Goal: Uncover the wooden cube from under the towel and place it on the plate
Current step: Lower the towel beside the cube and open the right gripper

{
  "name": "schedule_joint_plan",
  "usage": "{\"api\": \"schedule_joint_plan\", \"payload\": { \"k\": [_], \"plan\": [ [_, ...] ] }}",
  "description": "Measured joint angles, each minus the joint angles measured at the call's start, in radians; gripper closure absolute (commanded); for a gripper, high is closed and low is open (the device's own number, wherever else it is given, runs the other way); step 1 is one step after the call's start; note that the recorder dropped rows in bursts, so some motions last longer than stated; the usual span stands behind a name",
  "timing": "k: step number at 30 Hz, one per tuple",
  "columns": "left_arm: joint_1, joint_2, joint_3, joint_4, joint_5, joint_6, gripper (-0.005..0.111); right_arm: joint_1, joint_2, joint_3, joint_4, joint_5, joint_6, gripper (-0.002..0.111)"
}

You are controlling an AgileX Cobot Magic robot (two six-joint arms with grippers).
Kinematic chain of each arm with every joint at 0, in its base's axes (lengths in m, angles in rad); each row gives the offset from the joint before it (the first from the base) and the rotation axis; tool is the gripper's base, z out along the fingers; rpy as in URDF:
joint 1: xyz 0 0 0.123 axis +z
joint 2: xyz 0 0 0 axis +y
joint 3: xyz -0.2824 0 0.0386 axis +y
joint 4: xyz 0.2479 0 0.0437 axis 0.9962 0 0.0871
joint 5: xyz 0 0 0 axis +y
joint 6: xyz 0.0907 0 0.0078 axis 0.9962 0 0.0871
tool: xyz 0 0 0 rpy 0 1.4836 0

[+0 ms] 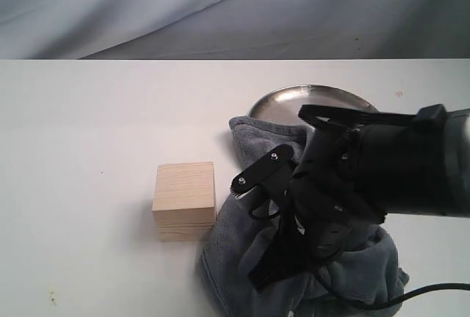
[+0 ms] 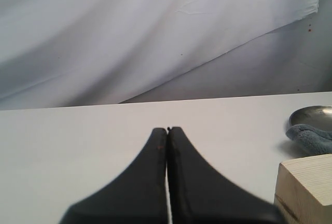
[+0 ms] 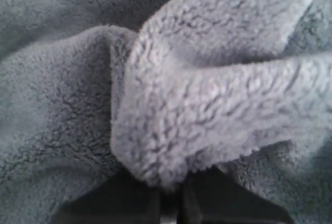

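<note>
The pale wooden cube [image 1: 185, 192] sits on the white table [image 1: 88, 126] beside the plush grey-blue towel [image 1: 242, 236], whose edge laps the round silver metal plate [image 1: 294, 100]. The right gripper [image 3: 171, 203] pinches a towel fold; the left gripper [image 2: 167, 130] is pressed together.

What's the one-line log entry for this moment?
wooden cube: uncovered, on table | towel: bunched, edge at plate | right gripper: shut on towel | left gripper: shut, empty

The wooden cube [image 1: 184, 199] stands uncovered on the table [image 1: 81, 133], with the towel [image 1: 235, 258] bunched immediately to its right, the two touching or nearly so. The plate [image 1: 312, 97] lies behind the towel, whose far end overlaps the plate's near rim. The right gripper [image 3: 174, 203] sits in a towel fold, right of the cube.
</note>
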Motion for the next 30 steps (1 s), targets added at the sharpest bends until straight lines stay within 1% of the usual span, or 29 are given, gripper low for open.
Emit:
{"api": "schedule_joint_plan", "payload": {
  "k": [3, 13, 15, 16, 17, 18, 19, 21, 26, 30],
  "plan": [
    [0.0, 0.0, 0.0, 0.0, 0.0, 0.0, 0.107, 0.0, 0.058, 0.0, 0.0, -0.022, 0.0, 0.108],
    [0.0, 0.0, 0.0, 0.0, 0.0, 0.0, 0.107, 0.0, 0.071, 0.0, 0.003, -0.035, 0.0, 0.107],
    [0.0, 0.0, 0.0, 0.0, 0.0, 0.0, 0.107, 0.0, 0.071, 0.0, 0.014, -0.035, 0.0, 0.101],
    [0.0, 0.0, 0.0, 0.0, 0.0, 0.0, 0.107, 0.0, 0.071, 0.0, 0.024, -0.035, -0.002, 0.095],
    [0.0, 0.0, 0.0, 0.0, 0.0, 0.0, 0.107, 0.0, 0.071, 0.0, 0.038, -0.035, -0.01, 0.079],
    [0.0, 0.0, 0.0, 0.0, 0.0, 0.0, 0.107, 0.0, 0.071, 0.0, 0.073, -0.035, -0.031, 0.07],
    [0.0, 0.0, 0.0, 0.0, 0.0, 0.0, 0.107, 0.0, 0.071, 0.0, 0.096, -0.035, -0.042, 0.054],
    [0.0, 0.0, 0.0, 0.0, 0.0, 0.0, 0.107, 0.0, 0.06, 0.0, 0.152, -0.032, -0.058, 0.038],
    [0.0, 0.0, 0.0, 0.0, 0.0, 0.0, 0.107, 0.0, -0.06, 0.0, 0.202, 0.007, -0.067, 0.025],
    [0.0, 0.0, 0.0, 0.0, 0.0, 0.0, 0.107, 0.0, -0.127, 0.0, 0.21, 0.023, -0.062, 0.024]
  ]
}}
